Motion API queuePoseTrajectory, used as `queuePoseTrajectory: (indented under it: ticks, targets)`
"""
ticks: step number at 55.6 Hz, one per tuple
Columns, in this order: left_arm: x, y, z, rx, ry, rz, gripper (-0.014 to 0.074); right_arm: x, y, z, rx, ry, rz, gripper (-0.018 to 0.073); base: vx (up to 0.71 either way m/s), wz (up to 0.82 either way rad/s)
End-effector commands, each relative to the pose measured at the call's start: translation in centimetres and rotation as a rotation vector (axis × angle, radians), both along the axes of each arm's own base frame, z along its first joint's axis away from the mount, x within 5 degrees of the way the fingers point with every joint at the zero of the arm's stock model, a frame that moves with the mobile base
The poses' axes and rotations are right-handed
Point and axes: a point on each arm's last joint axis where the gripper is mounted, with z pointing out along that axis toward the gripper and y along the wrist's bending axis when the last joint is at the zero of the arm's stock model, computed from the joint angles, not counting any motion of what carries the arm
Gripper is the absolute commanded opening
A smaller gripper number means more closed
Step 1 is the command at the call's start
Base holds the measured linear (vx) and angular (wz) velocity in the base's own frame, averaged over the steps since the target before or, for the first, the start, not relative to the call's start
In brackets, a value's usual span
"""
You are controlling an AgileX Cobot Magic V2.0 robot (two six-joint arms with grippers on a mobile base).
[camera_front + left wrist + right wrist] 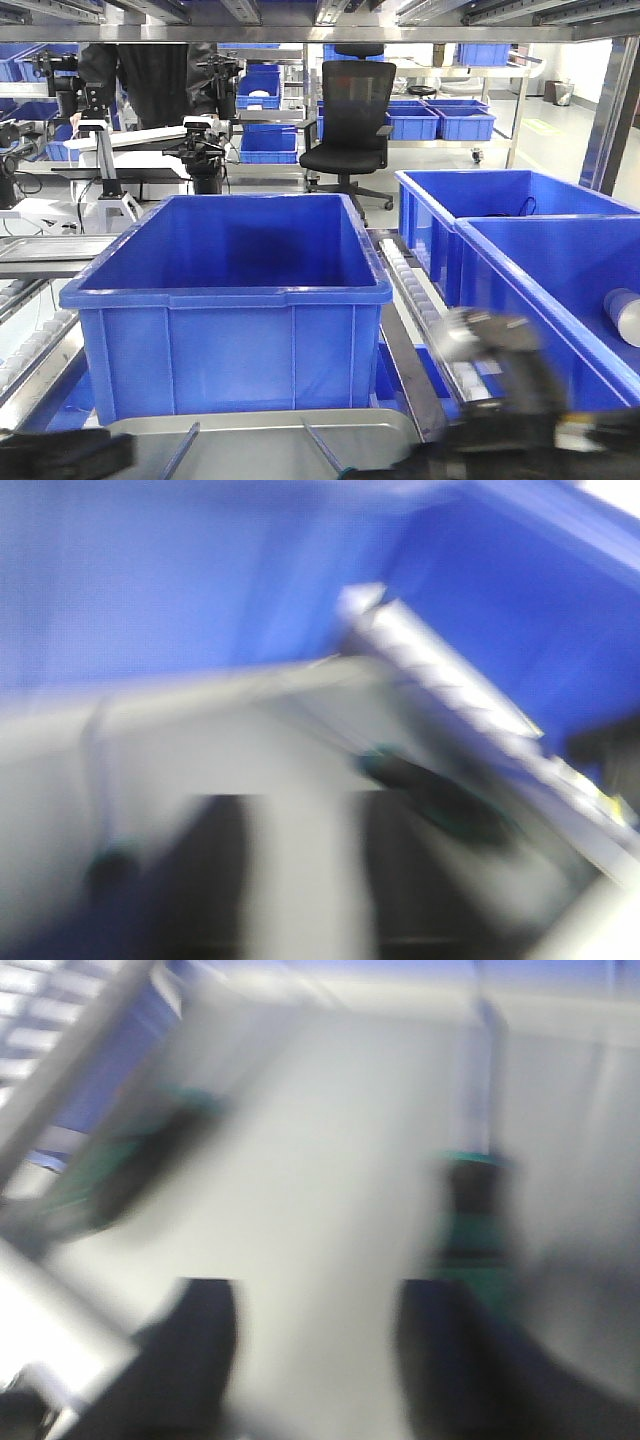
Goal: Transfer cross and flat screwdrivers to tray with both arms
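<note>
My right pincer [310, 1350] was wide open, empty. A screwdriver [475, 1210] lay just ahead-right on the tray [330, 1160]; rushing could knock it.

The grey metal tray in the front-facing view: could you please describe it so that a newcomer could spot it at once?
Start at the big empty blue bin in the middle of the front view. Directly in front of it, along the bottom edge of the picture, lies the tray. Unlike the deep blue plastic bins around it, it is shallow, dull grey metal with rounded corners, and two thin screwdriver shafts lie on it.
</note>
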Motion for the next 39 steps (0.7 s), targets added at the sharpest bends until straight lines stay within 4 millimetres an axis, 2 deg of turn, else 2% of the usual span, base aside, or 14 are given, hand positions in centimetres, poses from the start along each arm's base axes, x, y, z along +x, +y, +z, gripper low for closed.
queuePoseTrajectory:
  ticks: [1, 3, 9, 13, 17, 26, 39]
  targets:
    - [-2.4, 0.4, 2.7, 0.0, -0.126, -0.029, -0.0009, -2.6, -1.8, 3.8, 0.034, -0.178, -0.004, 0.0038, 0.0, 0.0]
    - [-3.5, 0.8, 3.1, 0.02, -0.16, -0.029, -0.0008, -4.0, -2.8, 4.7, 0.018, -0.248, -0.005, -0.0015, 0.0, 0.0]
    - [-6.6, 2.0, 3.6, 0.09, -0.223, -0.013, 0.0, -7.4, -5.8, 5.9, -0.036, -0.444, -0.067, -0.0011, 0.0, 0.0]
    - [-9.1, 3.2, 3.5, 0.176, -0.3, 0.021, 0.0001, -9.3, -7.7, 5.0, -0.051, -0.553, -0.138, -0.001, 0.0, 0.0]
    - [-10.5, 4.0, 2.8, 0.186, -0.366, 0.073, 0.0001, -10.8, -9.2, 3.7, -0.034, -0.646, -0.208, -0.0009, 0.0, 0.0]
    - [-10.8, 5.0, 0.8, 0.073, -0.436, 0.214, 0.0001, -11.7, -10.1, 1.2, 0.047, -0.754, -0.284, -0.0008, 0.0, 0.0]
    - [-10.7, 5.0, 0.7, 0.049, -0.432, 0.223, 0.0003, -11.5, -10.0, -0.4, 0.017, -0.702, -0.272, -0.0008, 0.0, 0.0]
